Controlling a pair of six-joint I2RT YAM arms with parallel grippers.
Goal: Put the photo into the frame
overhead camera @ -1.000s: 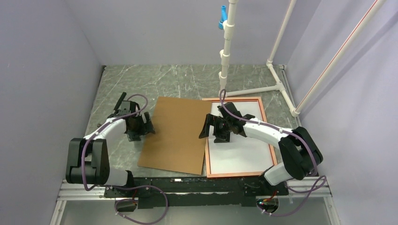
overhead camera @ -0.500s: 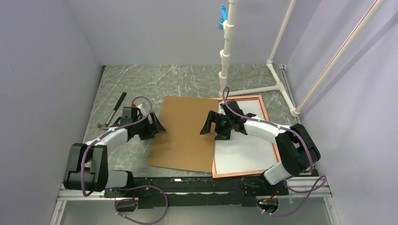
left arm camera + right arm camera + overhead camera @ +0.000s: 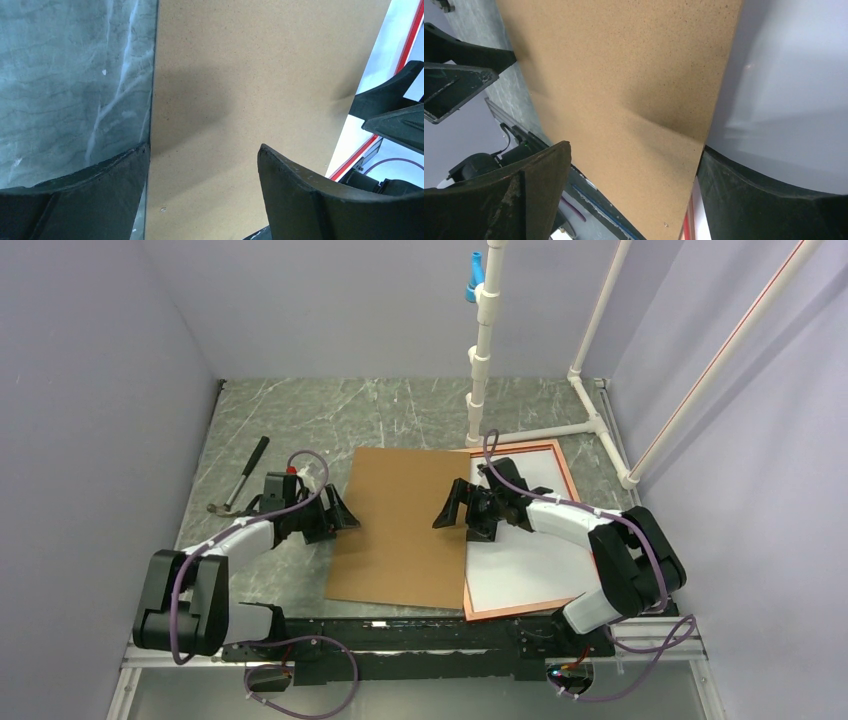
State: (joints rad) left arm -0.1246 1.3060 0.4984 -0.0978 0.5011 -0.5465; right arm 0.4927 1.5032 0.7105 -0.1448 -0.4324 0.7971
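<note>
Two pincers stand spread wide at the brown board: the left pincer over its left edge, the right pincer straddling its right edge, neither pinching anything. Right of the board, partly under it, the photo lies white side up inside the frame on the counter. Beyond the board's left edge rests a hammer.

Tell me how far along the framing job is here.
Done: the photo appears to lie white side up inside the frame. In hand: the brown backing board overlaps the frame's left side. The left gripper and right gripper stand open astride its opposite edges, neither gripping it. Left: seat the board squarely over the photo.
</note>
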